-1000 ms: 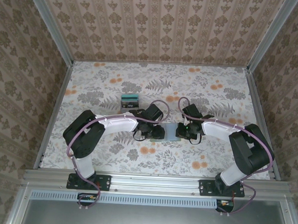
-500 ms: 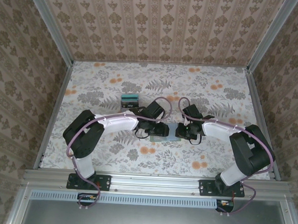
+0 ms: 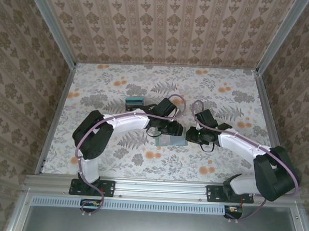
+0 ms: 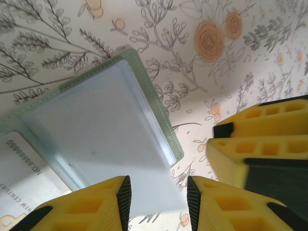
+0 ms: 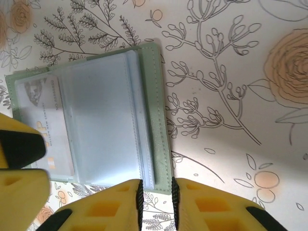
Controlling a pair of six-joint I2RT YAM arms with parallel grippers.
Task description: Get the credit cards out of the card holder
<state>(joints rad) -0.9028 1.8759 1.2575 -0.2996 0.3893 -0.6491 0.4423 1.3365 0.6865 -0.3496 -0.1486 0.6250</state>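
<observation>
The left end effector (image 4: 157, 186) is held with its fingers apart above the blue-grey panel of the card holder (image 4: 120, 120), with nothing clamped between them. The right end effector (image 5: 157, 185) is set with only a narrow gap astride the holder's green edge, and whether that edge is grasped cannot be told. The card holder is laid open and flat near the middle of the tabletop (image 3: 223, 93), somewhat toward its near edge, with a pale credit card (image 5: 45, 125) tucked in one sleeve, and a teal-and-grey stack of cards (image 3: 134, 101) is set apart toward the far edge, left of centre.
</observation>
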